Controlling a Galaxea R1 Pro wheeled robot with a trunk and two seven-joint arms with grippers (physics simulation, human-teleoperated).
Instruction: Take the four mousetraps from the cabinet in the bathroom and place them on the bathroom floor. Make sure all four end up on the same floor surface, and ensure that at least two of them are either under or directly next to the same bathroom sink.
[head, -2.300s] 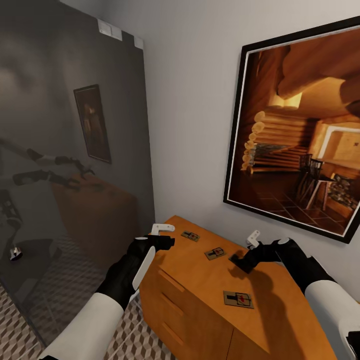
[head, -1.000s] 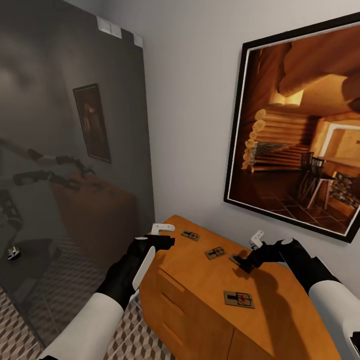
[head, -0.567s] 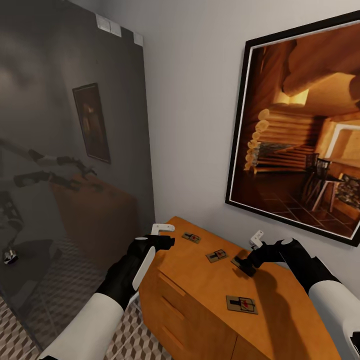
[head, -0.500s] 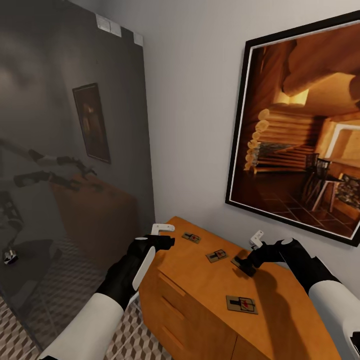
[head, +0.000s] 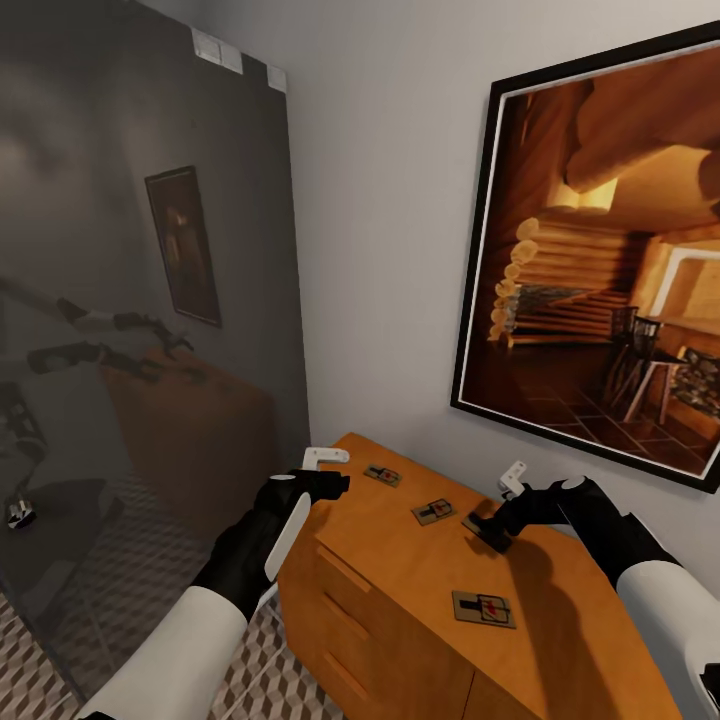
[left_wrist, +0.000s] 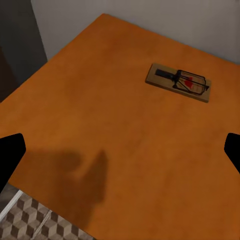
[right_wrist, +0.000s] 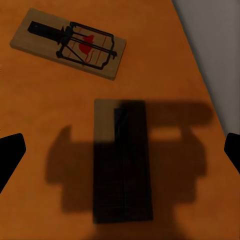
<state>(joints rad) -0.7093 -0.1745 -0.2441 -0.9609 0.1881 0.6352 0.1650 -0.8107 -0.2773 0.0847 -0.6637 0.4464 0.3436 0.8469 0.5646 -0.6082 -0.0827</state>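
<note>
The orange-brown cabinet (head: 420, 590) stands against the wall, with mousetraps lying flat on its top. One mousetrap (head: 381, 474) lies near the back left corner, another (head: 432, 511) mid-top, and a third (head: 483, 607) toward the front. A further mousetrap (head: 472, 521) lies in shadow directly under my right gripper (head: 497, 512), which hovers open just above it. In the right wrist view that shaded trap (right_wrist: 121, 160) sits between the fingertips (right_wrist: 10, 150), with a lit trap (right_wrist: 67, 42) beyond. My left gripper (head: 335, 470) is open over the cabinet's left corner, some way from a trap (left_wrist: 178, 82).
A dark glass panel (head: 150, 300) stands left of the cabinet and reflects my arms. A large framed picture (head: 600, 270) hangs on the wall above the cabinet. Cube-patterned floor tiles (head: 250, 670) show beside the cabinet's left edge (left_wrist: 30, 220).
My right gripper has shifted slightly right and settled over the shaded mousetrap. The head camera nudged a little. The left arm has held still, and nothing moved in the last half second.
</note>
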